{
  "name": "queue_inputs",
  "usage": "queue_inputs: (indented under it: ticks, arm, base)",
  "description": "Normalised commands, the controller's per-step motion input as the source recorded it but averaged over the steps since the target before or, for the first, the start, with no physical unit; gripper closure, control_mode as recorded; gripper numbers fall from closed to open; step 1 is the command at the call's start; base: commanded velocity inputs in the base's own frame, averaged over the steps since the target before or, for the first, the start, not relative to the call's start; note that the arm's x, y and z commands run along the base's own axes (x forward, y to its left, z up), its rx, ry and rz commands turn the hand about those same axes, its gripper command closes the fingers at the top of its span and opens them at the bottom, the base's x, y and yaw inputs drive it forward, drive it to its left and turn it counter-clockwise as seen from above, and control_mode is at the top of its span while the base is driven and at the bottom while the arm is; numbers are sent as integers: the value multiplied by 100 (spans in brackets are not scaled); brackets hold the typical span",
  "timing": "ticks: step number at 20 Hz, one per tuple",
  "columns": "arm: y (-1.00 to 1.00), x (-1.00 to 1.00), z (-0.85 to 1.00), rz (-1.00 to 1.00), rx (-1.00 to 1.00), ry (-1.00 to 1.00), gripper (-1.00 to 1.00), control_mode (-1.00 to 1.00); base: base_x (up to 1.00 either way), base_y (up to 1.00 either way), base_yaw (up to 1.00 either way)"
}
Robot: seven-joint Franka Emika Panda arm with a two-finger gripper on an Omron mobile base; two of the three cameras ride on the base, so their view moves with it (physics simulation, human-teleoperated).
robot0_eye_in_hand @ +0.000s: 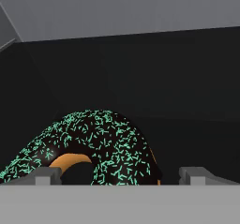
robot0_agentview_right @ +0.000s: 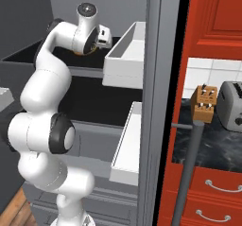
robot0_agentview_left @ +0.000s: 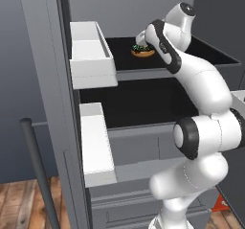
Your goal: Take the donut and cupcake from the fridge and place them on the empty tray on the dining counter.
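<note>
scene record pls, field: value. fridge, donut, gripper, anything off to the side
fridge: door open, white door bins in view
donut: flat on the upper black shelf, chocolate icing with teal sprinkles
gripper: open, close over the donut, not closed on it
cupcake: not made out
side: knife block and toaster on the counter to the right

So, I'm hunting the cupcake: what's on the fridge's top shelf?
The donut sits on the black shelf, the open gripper at it. No cupcake shows; the arm covers part of that shelf.
</note>
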Motion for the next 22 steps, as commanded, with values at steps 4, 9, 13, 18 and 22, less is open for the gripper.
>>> queue_inputs:
  ticks: [4,9,13,18,22]
  arm:
    - [0,-7,-60,0,0,10,-100,-100]
    - [0,-1,-94,0,0,5,-100,-100]
    - [0,25,-98,-1,0,-10,-100,-100]
    - [0,40,-71,-2,1,-8,-100,-100]
    - [1,83,-33,-10,0,0,-100,-100]
  base:
    - [0,0,0]
    - [0,0,0]
    - [0,0,0]
    - [0,0,0]
    - [0,0,0]
